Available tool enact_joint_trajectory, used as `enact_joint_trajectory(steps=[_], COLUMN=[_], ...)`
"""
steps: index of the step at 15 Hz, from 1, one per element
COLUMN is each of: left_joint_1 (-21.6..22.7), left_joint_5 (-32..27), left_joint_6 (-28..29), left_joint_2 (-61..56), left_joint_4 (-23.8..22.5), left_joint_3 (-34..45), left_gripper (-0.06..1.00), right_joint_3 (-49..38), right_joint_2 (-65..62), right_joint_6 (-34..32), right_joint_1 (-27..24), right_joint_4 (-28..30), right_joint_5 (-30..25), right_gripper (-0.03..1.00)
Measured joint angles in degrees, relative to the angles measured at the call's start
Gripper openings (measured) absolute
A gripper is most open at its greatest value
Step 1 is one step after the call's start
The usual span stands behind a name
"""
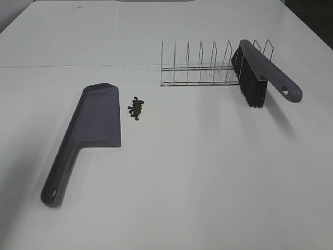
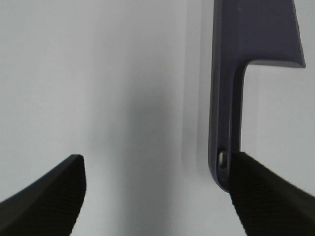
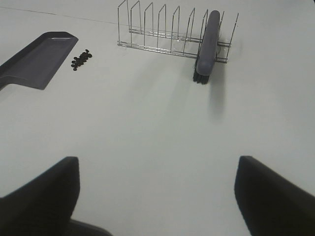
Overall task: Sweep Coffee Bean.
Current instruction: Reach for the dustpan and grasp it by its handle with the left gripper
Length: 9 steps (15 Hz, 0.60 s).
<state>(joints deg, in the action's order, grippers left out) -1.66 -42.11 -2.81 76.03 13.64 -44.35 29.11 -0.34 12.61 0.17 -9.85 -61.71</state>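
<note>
The left gripper point(image 2: 155, 169) and right gripper point(image 3: 157, 167) are open and empty; the coffee bean point(image 1: 137, 108) lies unswept. Next, probably, they must grasp the dustpan point(image 1: 96, 117) and brush point(image 1: 266, 70).

Surface: flat matte white bench point(image 1: 208, 182), filling nearly the whole high view. One thin dark seam point(image 1: 78, 66) runs straight across it from side to side in the far half. The same seam point(image 3: 49, 13) shows in the right wrist view. A small dark speck point(image 1: 78, 7) sits on the far part of the top. Past the far left corner is a pale grey patch point(image 1: 6, 13), with too little shown to tell wall from floor. Past the far right corner is a dark unlit area point(image 1: 315, 18). Light: even and diffuse; shadows on the white top are faint and soft-edged.
</note>
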Motion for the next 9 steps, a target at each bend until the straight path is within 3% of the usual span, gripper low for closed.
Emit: enact_joint_trajectory(steps=[4, 9], left_joint_1=[-6.7, -13.41], left_joint_5=[-2.69, -5.56], left_joint_6=[4.53, 11.57], left_joint_2=[11.17, 21.37], left_joint_4=[0.17, -4.81], left_joint_3=[-8.42, -14.55], left_gripper=[0.73, 0.73], right_joint_3=[0.0, 0.0], right_joint_2=[0.0, 0.0], right_joint_6=[0.0, 0.0], right_joint_1=[0.0, 0.0], right_joint_4=[0.0, 0.0], right_joint_5=[0.0, 0.0], right_gripper=[0.73, 0.73])
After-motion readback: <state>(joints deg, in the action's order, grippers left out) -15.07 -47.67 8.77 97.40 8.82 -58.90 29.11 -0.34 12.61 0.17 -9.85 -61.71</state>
